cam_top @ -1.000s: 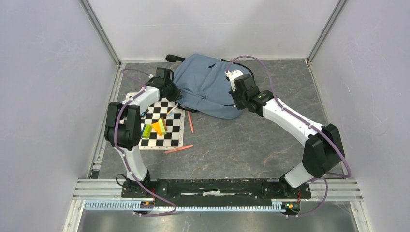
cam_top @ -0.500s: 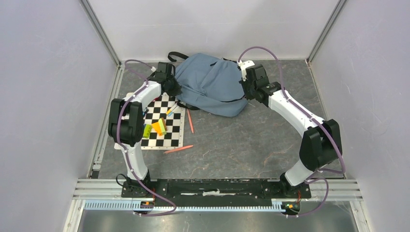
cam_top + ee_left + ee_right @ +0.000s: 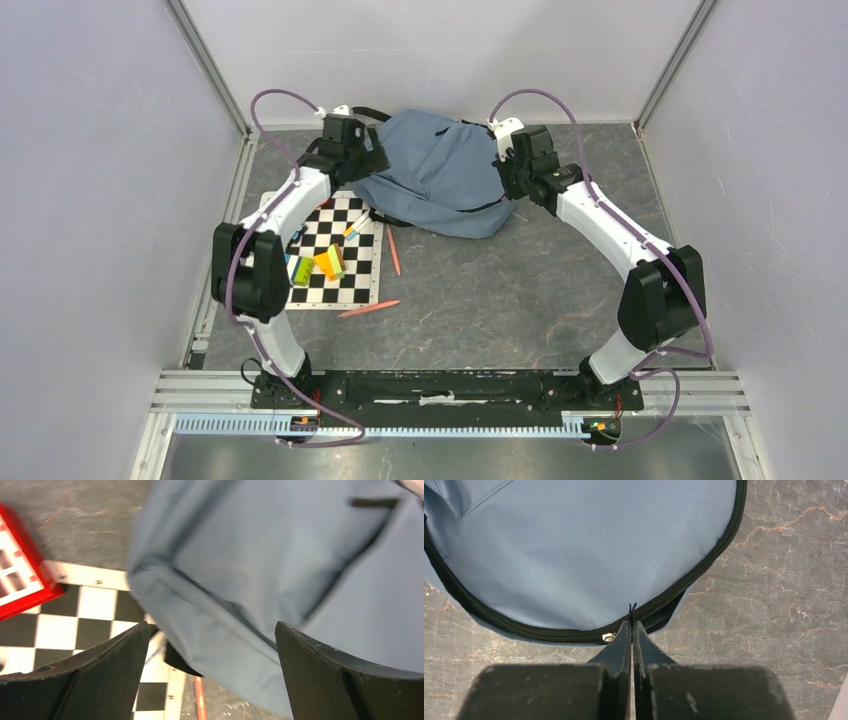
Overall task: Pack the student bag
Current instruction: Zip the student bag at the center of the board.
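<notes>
The student bag [image 3: 435, 175], blue-grey with a dark zipper, lies flat at the back of the table. My left gripper [image 3: 370, 163] hovers over its left edge, wide open. In the left wrist view the bag's fabric [image 3: 280, 555] lies below the left gripper [image 3: 211, 625], untouched by the fingers. My right gripper [image 3: 504, 172] is at the bag's right edge. In the right wrist view the right gripper [image 3: 632, 622] is shut on a thin black zipper pull [image 3: 631, 607], beside the brass slider [image 3: 608, 637] on the black zipper [image 3: 704, 570] of the bag [image 3: 589, 545].
A chessboard mat [image 3: 335, 255] lies left of centre with coloured blocks [image 3: 325, 262] and a pen [image 3: 355, 226] on it. Two orange pencils [image 3: 393, 250] [image 3: 368, 309] lie on the grey tabletop. A red-edged object [image 3: 20, 575] shows in the left wrist view. Walls enclose three sides.
My left gripper opened, let go of the bag's left edge, and lifted toward the back. The right arm drew back and to the right, staying shut, and the bag shifted toward the back wall.
</notes>
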